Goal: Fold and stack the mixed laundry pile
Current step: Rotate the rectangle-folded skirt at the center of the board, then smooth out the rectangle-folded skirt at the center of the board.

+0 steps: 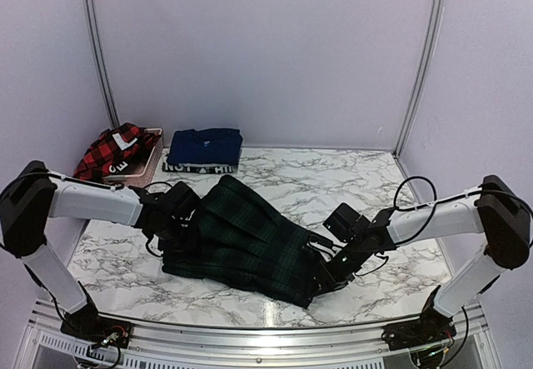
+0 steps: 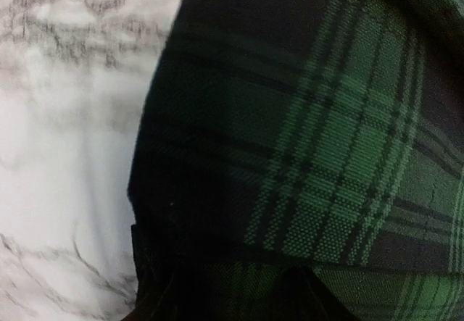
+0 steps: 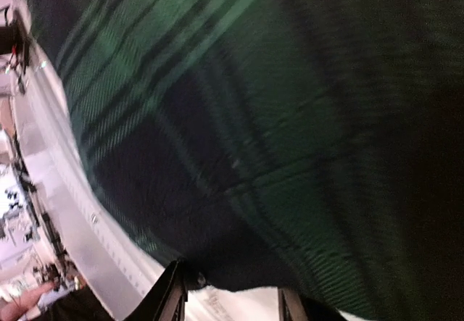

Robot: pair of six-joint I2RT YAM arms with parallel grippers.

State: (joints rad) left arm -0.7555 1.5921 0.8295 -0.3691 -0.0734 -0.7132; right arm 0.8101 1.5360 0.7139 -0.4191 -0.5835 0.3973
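A dark green plaid garment (image 1: 250, 240) lies spread across the middle of the marble table (image 1: 350, 177). My left gripper (image 1: 179, 212) is pressed onto its left edge. In the left wrist view the plaid cloth (image 2: 333, 132) fills most of the frame, and the left gripper (image 2: 235, 281) has its dark fingers apart, with the hem lying across them. My right gripper (image 1: 327, 271) is at the garment's near right corner. There the right gripper (image 3: 232, 296) is open, with the hem (image 3: 239, 263) at its fingertips. A folded navy piece (image 1: 204, 146) with a white lettered band lies at the back. A red-and-black checked shirt (image 1: 112, 151) lies at the back left.
The checked shirt rests in a pink basket (image 1: 151, 154) at the table's back left corner, beside the navy piece. Pale walls close in the back and both sides. A metal rail (image 1: 266, 336) runs along the near edge, close under the right gripper.
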